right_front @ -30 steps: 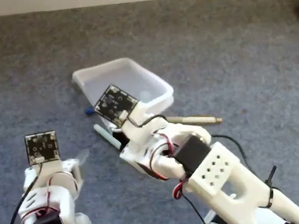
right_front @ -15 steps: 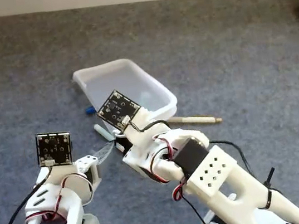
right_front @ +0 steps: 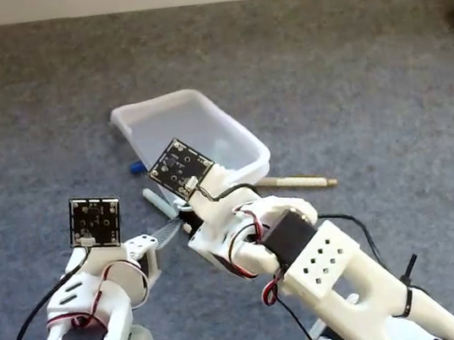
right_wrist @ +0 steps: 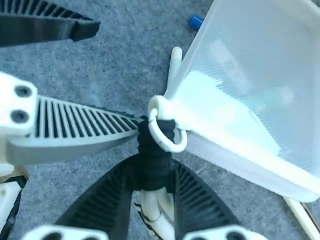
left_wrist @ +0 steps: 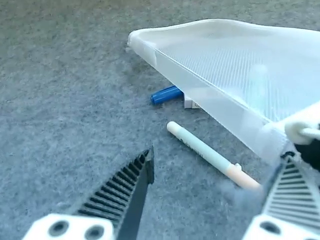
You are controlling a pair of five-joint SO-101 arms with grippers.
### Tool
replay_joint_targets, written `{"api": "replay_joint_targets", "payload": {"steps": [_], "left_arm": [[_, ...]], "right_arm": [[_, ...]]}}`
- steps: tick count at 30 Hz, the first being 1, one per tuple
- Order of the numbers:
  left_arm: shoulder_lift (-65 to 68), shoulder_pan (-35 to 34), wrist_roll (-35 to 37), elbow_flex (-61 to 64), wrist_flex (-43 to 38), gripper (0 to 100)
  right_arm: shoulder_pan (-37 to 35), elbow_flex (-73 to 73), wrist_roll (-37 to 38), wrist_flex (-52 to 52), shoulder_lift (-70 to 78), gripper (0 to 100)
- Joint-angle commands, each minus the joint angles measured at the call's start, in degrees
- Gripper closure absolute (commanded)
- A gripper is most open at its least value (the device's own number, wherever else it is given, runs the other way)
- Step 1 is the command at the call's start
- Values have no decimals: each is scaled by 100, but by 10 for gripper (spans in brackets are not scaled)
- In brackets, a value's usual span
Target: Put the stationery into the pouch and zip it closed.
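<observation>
Right wrist view: my right gripper [right_wrist: 154, 172] is clamped on the black zip pull [right_wrist: 152, 146] of the pouch [right_wrist: 250, 80]; my left gripper [left_wrist: 217, 167] gapes wide near the pen [left_wrist: 202, 150].

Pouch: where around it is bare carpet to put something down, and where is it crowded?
Free: the carpet on the far side of the pouch, and the wide stretch past the pencil. Crowded: the pouch's near corner, where the blue pen, the pale pen and both arms' jaws meet.
</observation>
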Motion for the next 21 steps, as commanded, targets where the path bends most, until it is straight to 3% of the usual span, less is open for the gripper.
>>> {"api": "replay_joint_targets", "payload": {"steps": [1, 16, 21], "left_arm": [[-22, 66, 62, -31, -176, 649], [-22, -549, 62, 453, -712, 650], [-31, -585, 44, 435, -721, 756]], "right_arm": [[75, -40, -62, 31, -224, 993], [75, -22, -62, 31, -224, 993], [75, -22, -62, 22, -224, 993]]}}
